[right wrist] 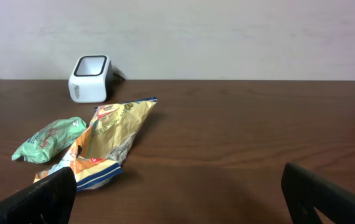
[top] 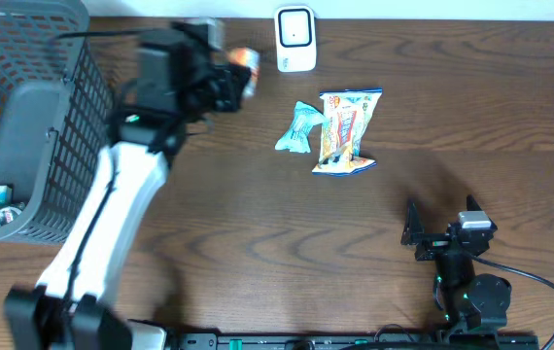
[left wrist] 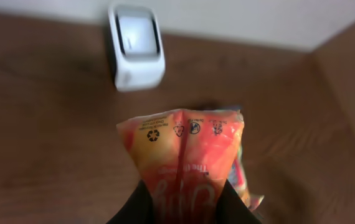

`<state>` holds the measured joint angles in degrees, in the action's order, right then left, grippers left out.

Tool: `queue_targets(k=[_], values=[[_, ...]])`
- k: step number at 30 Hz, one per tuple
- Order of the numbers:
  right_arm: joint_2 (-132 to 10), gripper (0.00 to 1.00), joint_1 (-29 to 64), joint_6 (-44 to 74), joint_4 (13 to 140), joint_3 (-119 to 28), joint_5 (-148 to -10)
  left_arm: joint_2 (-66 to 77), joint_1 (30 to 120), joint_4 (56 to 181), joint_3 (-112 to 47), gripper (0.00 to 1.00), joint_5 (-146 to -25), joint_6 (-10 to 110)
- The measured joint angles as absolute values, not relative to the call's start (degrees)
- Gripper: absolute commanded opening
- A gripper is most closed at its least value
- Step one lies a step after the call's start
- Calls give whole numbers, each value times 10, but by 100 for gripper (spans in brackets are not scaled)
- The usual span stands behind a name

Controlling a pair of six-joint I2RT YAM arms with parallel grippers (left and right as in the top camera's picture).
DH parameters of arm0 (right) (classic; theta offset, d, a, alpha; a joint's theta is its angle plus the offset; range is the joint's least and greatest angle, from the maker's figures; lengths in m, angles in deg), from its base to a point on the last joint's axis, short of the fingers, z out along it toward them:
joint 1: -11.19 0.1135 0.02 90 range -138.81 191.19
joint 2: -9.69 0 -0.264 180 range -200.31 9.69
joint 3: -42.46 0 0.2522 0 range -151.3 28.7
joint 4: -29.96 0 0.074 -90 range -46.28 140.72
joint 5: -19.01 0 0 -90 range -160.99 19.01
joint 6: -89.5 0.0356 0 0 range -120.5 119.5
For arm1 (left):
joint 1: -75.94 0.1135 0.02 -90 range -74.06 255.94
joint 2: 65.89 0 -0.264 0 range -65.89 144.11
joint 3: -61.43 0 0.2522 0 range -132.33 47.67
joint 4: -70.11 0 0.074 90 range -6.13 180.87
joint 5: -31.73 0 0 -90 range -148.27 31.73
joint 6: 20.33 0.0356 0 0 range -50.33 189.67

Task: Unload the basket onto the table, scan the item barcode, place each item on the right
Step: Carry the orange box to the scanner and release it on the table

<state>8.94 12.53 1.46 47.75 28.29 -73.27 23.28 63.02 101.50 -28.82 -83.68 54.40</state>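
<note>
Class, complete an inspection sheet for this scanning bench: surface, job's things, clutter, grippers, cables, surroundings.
Surface: dark brown wooden table.
Job's things: white box-shaped scanner at the far edge; orange plastic snack packet held up near it.
Clutter: yellow-and-blue foil snack bag and small green wrapped packet side by side; grey plastic mesh basket at left.
Grippers: left gripper shut on the orange packet; right gripper open, empty.
Cables: black cable beside the right arm's base.
Surroundings: pale wall behind the table.

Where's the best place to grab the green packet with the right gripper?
Probably across its narrow middle, coming straight down: the green packet lies flat, and the yellow bag crowds its right side. The right gripper stands open.
</note>
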Motion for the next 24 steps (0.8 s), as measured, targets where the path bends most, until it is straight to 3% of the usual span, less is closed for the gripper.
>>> queue_targets(k=[11, 14, 21, 24], values=[[89, 99, 125, 15, 478, 283, -733, 381, 561, 1010, -288, 8, -831, 545], [89, 99, 125, 15, 478, 283, -733, 384, 561, 1021, -288, 17, -788, 545], [89, 99, 125, 15, 478, 283, -733, 384, 563, 1057, -288, 17, -696, 545], [89, 99, 125, 15, 478, 283, -733, 385, 563, 1071, -288, 64, -684, 543]])
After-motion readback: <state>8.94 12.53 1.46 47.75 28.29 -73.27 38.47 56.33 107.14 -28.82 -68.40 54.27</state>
